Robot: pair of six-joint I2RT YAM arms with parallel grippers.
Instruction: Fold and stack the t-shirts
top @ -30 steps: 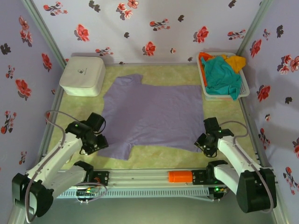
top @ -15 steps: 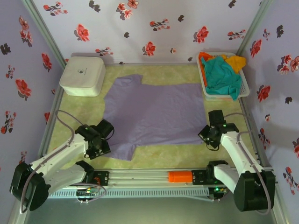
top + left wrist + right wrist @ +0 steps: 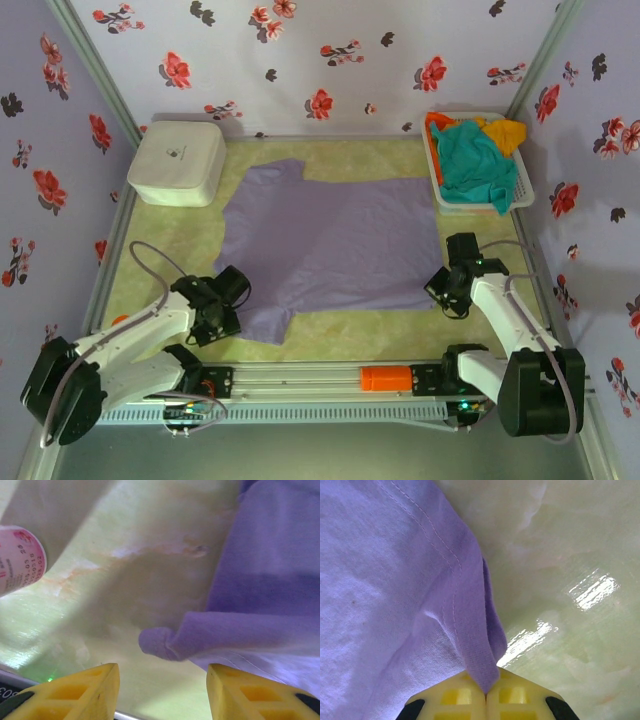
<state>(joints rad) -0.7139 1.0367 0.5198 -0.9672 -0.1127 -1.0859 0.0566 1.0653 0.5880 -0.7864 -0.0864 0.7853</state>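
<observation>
- Limp, soft lavender t-shirt [image 3: 330, 240] is pinched at its corner by the right end effector [image 3: 486, 692]
- Curled sleeve edge [image 3: 160, 642] is judged graspable by the spread-fingered, empty left end effector [image 3: 162, 690]

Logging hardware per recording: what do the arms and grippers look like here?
Left arm and right arm: white link shells, black joint housings, a thin grey cable looping along each. Left gripper and right gripper have yellow plastic fingers with recessed square pockets.
</observation>
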